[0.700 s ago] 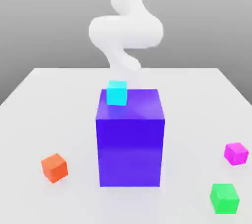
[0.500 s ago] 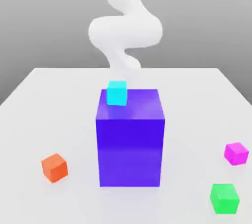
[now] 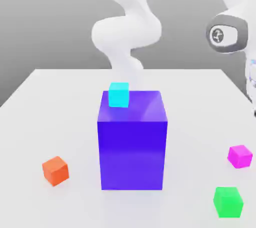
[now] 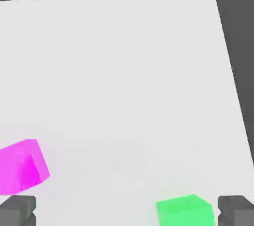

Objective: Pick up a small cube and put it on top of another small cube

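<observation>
Looking over the counter [image 3: 45, 97], we note these:

Counter: white, flat, carries all blocks; far edge meets a grey backdrop in the exterior view.

Arm: white, curves down behind the big block in the exterior view; wrist section w/ a grey round joint sits high at the exterior view's right, partly cut by the frame edge.

Jaws: gripper [image 4: 128, 212] spread wide, nothing btwn the fingers. In the hand view we see two dark grey fingertips [image 4: 18, 210], one at each lower corner, well apart from each other.

Small cube [image 3: 240, 156]: glossy magenta, resting on the counter at the exterior view's right, well apart from the big block. In the hand view it [image 4: 21, 166] lies on the counter near one fingertip, not touching it as far as we can tell, slightly turned.

Green cube [image 3: 228, 202]: on the counter, near the small cube, closer to the camera in the exterior view. In the hand view it [image 4: 184, 211] sits btwn the fingertips, nearer to the other one.

Big block [image 3: 132, 142]: blue-violet, upright, mid-counter, much larger than the rest.

Cyan cube [image 3: 119, 94]: on top of the big block, at the far corner toward the exterior view's left.

Orange-red cube [image 3: 55, 170]: on the counter at the exterior view's left, apart from the big block.
</observation>
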Tool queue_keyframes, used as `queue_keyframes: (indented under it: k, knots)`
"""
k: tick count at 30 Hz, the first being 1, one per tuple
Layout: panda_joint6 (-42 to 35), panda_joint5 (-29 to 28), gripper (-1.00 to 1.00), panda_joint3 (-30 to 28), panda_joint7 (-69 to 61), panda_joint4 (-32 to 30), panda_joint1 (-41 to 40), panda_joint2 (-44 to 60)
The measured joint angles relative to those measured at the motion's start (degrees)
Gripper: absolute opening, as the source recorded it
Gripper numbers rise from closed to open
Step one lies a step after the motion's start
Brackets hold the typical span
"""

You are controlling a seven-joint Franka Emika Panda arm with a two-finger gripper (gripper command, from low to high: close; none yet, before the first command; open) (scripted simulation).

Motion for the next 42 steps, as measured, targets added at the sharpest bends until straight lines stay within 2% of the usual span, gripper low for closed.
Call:
queue_keyframes:
  k: [3,8,9,16,22,38,42]
  knots:
    - [3.3,-4.9,0.00,0.3,-1.4,-1.5,2.6,6.4]
    - [11.1,-10.7,0.00,-4.5,1.9,0.2,6.8,16.8]
    - [12.1,-11.3,-1.00,-5.1,2.4,0.4,7.4,18.1]
    - [12.0,-11.4,-1.00,-5.1,2.5,0.4,7.4,18.0]
    - [3.6,-5.3,-1.00,-0.8,-2.7,-1.6,4.0,7.5]
    - [-8.7,-1.3,-1.00,-5.6,-36.2,10.2,-11.4,7.0]
    - [-3.4,-2.4,-1.00,-6.5,-37.1,11.3,-11.7,13.1]
